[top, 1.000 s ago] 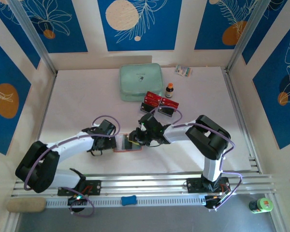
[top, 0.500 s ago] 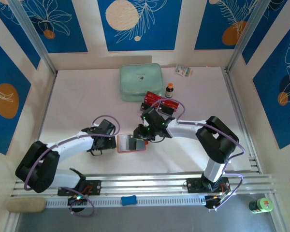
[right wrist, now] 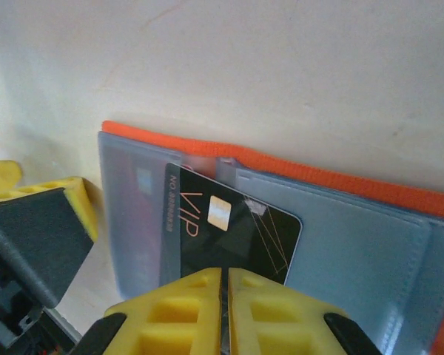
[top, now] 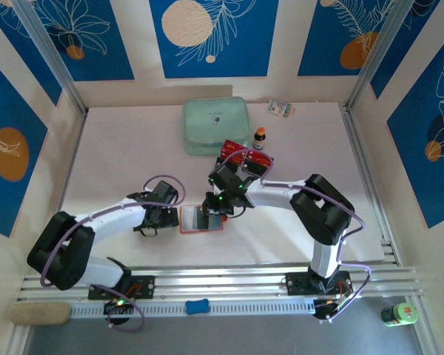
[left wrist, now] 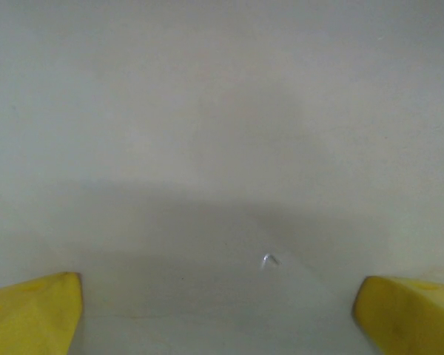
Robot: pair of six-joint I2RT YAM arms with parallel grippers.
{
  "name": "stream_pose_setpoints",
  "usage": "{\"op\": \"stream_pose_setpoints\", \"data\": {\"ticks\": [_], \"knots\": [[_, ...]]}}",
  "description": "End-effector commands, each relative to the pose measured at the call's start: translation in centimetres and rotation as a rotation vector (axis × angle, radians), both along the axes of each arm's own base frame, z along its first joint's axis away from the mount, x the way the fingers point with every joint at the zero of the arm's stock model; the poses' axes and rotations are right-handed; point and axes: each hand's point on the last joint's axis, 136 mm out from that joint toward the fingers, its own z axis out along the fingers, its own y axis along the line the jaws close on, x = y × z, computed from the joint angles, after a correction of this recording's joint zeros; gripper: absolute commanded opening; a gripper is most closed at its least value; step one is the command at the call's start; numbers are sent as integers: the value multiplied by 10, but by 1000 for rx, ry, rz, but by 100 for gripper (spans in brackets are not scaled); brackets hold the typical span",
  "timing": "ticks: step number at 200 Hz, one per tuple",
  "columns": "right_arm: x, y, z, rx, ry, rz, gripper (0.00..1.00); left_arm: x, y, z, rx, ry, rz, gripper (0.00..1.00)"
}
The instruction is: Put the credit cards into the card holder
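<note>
**Right jaws (right wrist: 223, 277) clenched empty behind a black VIP card (right wrist: 229, 222) on the orange card holder (right wrist: 318, 180).**
The card lies flat just ahead of the closed tips, its long axis apparently pointing away from them along the left pocket's mouth; a leftward push seems needed. Left jaws (left wrist: 218, 314), released wide, hang over bare desk (left wrist: 222, 111) beside the holder; the right arm is nearer.
</note>
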Motion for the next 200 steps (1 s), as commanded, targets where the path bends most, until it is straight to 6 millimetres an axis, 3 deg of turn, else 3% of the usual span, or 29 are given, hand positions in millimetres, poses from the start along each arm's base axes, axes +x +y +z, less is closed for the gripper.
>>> {"op": "stream_pose_setpoints", "data": {"ticks": [1,56,87,121,158,200], "knots": [[-8,8,-7,-32,21,50,12,20,-51,-5,-202,-29,-82,100],[-13,35,-12,-25,59,101,9,21,-57,-9,-204,-18,-99,100],[-12,44,3,15,49,115,8,21,-58,-9,-207,-16,-98,100],[-6,32,22,12,-8,89,8,21,-58,-9,-210,-19,-97,100],[-4,10,11,-52,-2,60,6,20,-58,-10,-206,-16,-100,100],[-8,7,-1,-84,12,62,5,20,-58,-10,-209,-18,-100,100]]}}
